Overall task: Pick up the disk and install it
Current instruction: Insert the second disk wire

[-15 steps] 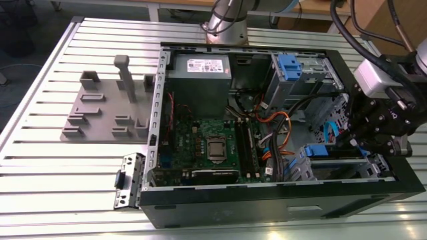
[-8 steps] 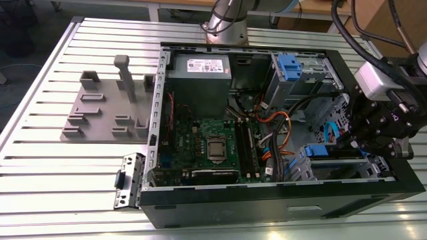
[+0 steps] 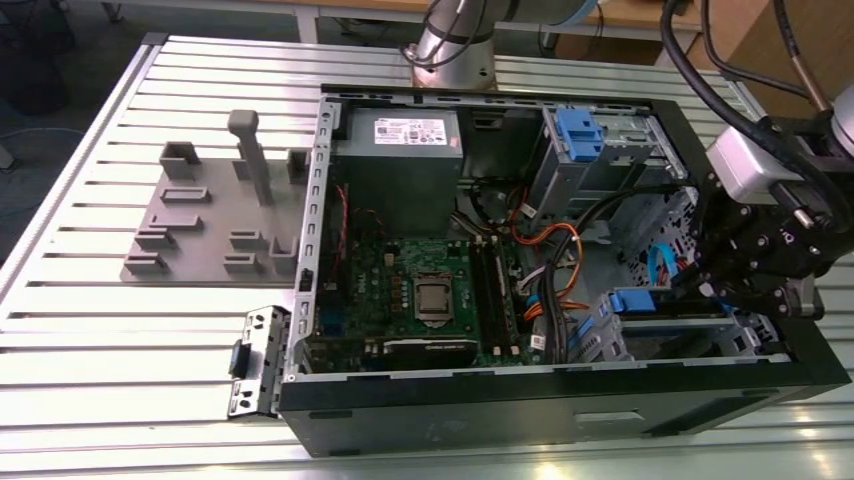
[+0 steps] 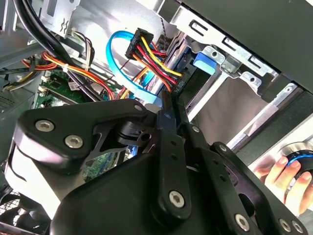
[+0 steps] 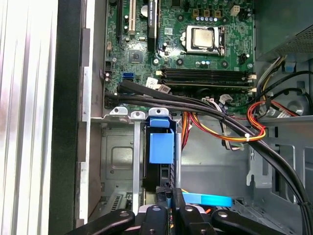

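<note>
Work table [image 3: 120,320]: ribbed aluminium slats running across the exterior view, catching bright glare along the near edge. Grey fixture plate [image 3: 214,215]: lying flat on the slats toward the exterior view's left, carrying upright posts and low brackets. Small metal bracket [image 3: 260,360]: resting on the slats just beside the computer case [image 3: 534,415]. Wooden bench edge [image 3: 360,8]: showing beyond the table's far side. Floor [image 3: 60,110]: sitting dark at the exterior view's far left.
</note>
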Robot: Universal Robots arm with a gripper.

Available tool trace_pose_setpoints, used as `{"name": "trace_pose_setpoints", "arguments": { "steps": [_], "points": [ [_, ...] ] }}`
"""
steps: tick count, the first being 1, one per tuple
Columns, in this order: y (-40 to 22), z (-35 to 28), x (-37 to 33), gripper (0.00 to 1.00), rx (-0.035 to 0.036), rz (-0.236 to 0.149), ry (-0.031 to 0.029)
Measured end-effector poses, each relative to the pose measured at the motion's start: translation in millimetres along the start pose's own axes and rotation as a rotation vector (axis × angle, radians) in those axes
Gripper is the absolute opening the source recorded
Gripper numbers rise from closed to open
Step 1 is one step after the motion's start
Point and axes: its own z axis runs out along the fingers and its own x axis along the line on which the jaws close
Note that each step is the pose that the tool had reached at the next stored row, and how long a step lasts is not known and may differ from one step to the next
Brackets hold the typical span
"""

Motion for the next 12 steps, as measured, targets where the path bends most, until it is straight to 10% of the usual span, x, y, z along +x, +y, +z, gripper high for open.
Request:
{"name": "trace_pose_setpoints", "arguments": {
  "steps": [12],
  "points": [
    [-0.1,2.0,2.8,0.16,0.0001,0.000,-0.0015]
  ]
}}
